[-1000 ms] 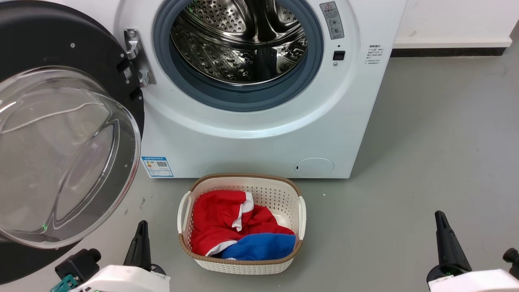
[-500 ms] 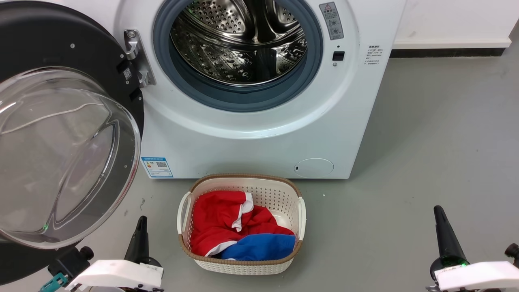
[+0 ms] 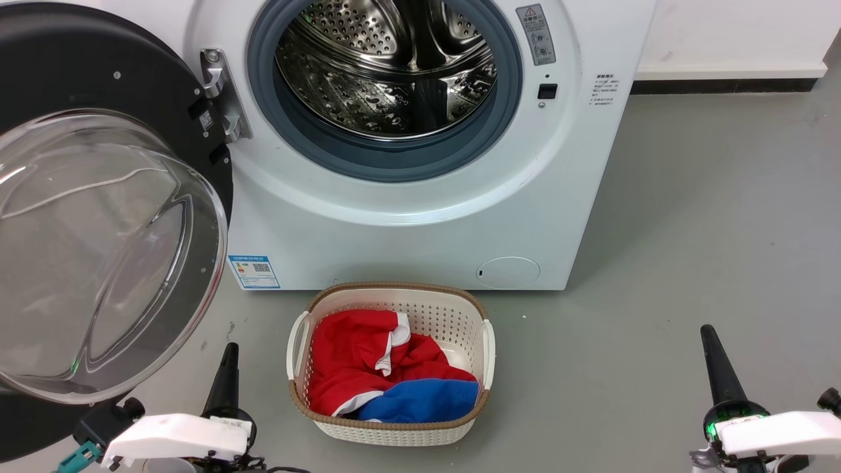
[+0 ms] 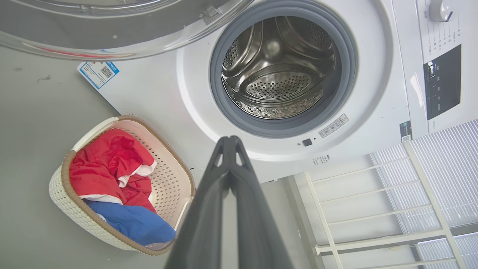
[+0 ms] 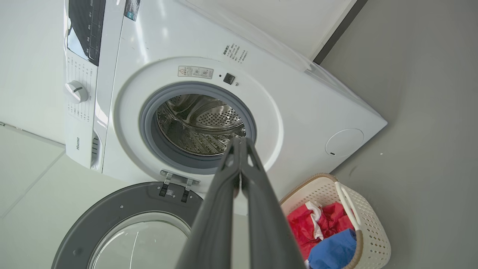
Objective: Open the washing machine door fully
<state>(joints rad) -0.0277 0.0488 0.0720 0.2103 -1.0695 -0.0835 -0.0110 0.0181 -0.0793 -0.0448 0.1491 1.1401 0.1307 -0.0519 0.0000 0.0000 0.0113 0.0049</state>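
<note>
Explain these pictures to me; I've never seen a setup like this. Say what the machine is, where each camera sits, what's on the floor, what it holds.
This is a wheeled robot with two arms. One picture looks down from its head: the dark spikes at the bottom are its left gripper and right gripper. The other two come from wrist cameras, each looking along that arm's jaws. Ahead stands a white washing machine; its round black door with the glass bowl hangs open on the robot's left, baring the steel drum. On the grey floor sits a laundry basket of red and blue clothes. Both pairs of jaws are shut and hold nothing.
</note>
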